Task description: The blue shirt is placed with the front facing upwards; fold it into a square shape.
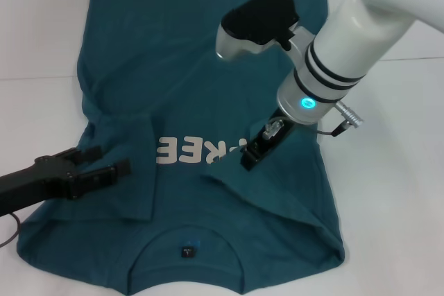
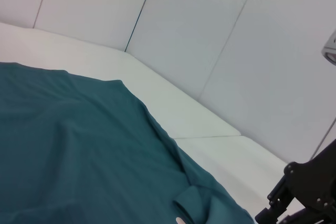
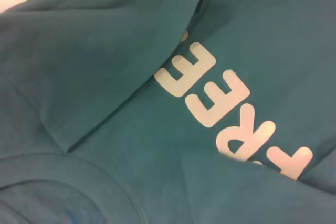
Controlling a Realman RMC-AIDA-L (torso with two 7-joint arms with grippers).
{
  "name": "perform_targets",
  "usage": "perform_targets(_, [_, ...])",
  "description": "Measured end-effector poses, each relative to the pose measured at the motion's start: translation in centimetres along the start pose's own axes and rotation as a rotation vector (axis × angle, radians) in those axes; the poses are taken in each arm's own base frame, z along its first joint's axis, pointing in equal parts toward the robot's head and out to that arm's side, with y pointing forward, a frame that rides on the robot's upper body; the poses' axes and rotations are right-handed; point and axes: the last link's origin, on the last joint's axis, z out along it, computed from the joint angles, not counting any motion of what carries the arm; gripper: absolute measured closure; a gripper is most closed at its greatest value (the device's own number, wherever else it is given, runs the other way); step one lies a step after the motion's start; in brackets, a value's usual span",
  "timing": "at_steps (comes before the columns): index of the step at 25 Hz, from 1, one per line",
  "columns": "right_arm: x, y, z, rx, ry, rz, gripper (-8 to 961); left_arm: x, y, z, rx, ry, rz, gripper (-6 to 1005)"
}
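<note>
The blue shirt [image 1: 201, 88] lies flat on the white table [image 1: 395, 171], front up, with its collar [image 1: 187, 268] toward me and the off-white print [image 1: 198, 150] across the chest. Both sleeves are folded inward over the body. My left gripper [image 1: 109, 161] hovers open over the folded left sleeve [image 1: 125, 171], holding nothing. My right gripper [image 1: 252, 155] is down at the edge of the folded right sleeve [image 1: 277, 199], where the fold covers the end of the print. The right wrist view shows the print [image 3: 226, 103] and the left sleeve [image 3: 105, 61] close up.
White table surface [image 1: 41, 39] surrounds the shirt on all sides. A pale panelled wall [image 2: 220, 40] stands behind the table's far edge. The right arm's white forearm [image 1: 361, 32] reaches over the shirt's upper right part.
</note>
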Motion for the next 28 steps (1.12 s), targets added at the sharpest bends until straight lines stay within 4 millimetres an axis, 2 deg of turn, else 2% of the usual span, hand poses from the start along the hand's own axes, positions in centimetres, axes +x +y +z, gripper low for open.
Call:
perform_targets(5, [0.4,-0.7,-1.5,-0.045,-0.066,0.041,611,0.3,0.0,-0.8,0.012,0.015,-0.022,112])
perform_targets(8, [1.2,-1.3,-2.4,-0.114,-0.117,0.088,499,0.3,-0.1,-2.2,0.055,0.008,-0.047,112])
perform_targets(13, [4.9,-3.1,-3.9,-0.257,-0.235,0.195,328,-0.2,-0.5,-6.4,0.178,0.005,-0.079,111])
perform_targets(19, [10.2,-3.7,-4.5,-0.398,-0.381,0.223,152,-1.8,-0.3,-11.1,0.283,0.014,-0.036,112])
perform_targets(24, [12.8,-4.5,-4.5,-0.407,-0.475,0.195,106,-2.4,0.0,-12.1,0.297,0.006,0.012,112])
perform_targets(28, [14.3,-5.3,-4.3,-0.382,-0.517,0.177,97,-3.8,-0.2,-11.5,0.289,-0.029,-0.030,111])
